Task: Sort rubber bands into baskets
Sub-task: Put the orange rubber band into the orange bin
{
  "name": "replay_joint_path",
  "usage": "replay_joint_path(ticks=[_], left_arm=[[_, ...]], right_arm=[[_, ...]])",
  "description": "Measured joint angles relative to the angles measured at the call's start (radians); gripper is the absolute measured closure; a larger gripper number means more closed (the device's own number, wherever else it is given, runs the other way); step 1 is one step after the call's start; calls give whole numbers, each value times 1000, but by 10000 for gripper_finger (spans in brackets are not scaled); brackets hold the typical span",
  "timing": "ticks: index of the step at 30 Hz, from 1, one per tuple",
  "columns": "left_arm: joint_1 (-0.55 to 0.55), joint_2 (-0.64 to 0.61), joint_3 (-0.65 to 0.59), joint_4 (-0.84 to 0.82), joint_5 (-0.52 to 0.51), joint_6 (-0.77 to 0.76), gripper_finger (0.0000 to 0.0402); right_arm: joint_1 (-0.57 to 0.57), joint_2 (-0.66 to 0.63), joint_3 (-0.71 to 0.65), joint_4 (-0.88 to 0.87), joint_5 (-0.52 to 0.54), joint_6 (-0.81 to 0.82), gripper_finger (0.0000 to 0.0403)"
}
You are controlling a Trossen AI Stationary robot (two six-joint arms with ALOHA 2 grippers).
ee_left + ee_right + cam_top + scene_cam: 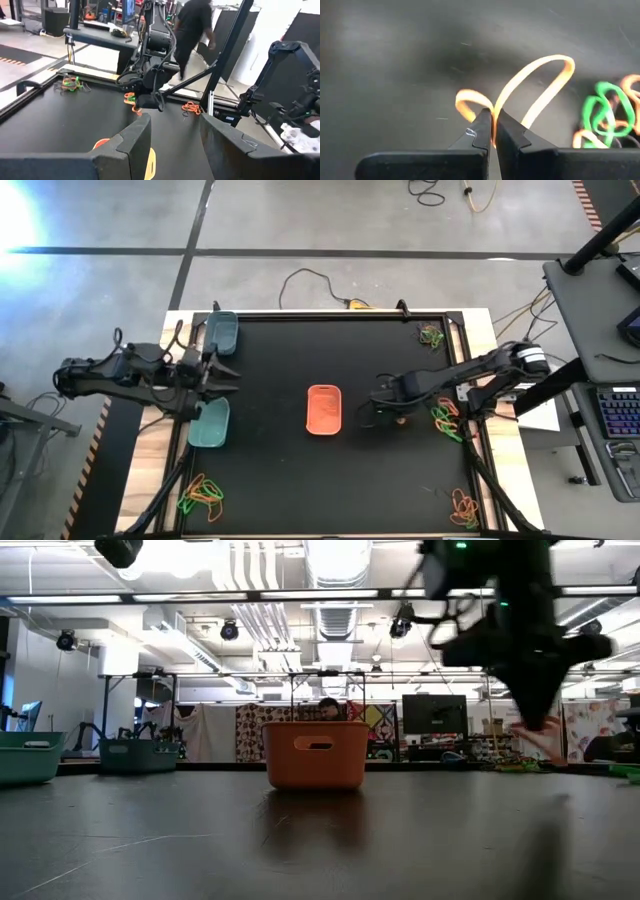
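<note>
While pinched, orange rubber band between right pincer tips.

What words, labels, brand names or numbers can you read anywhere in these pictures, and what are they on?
None can be read.
The orange plastic basket shows no label.
The dark monitor and the colourful hangings in the room behind are too blurred to read.
</note>
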Motion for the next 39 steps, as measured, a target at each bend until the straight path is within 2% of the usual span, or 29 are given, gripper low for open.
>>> replay_joint_path(ticks=[6, 10, 16, 23, 33, 36, 39], left_arm=[[0, -46, 0, -88, 0, 1, 249], [0, -61, 0, -116, 0, 0, 249], [0, -73, 0, -140, 1, 1, 239], [0, -89, 0, -141, 28, 1, 227], [0, -81, 0, -148, 49, -15, 227], [0, -81, 0, -148, 54, -32, 227], [0, -81, 0, -148, 55, -44, 227]], right_arm=[[-9, 162, 157, 134, 0, -243, 394], [-33, 269, 270, 100, 0, -342, 394], [-72, 378, 292, 62, -25, -462, 394], [-93, 366, 283, 69, -42, -486, 387], [-155, 309, 230, 83, -52, -503, 292], [-165, 308, 220, 82, -47, -512, 281], [-171, 308, 203, 96, -45, -524, 288]])
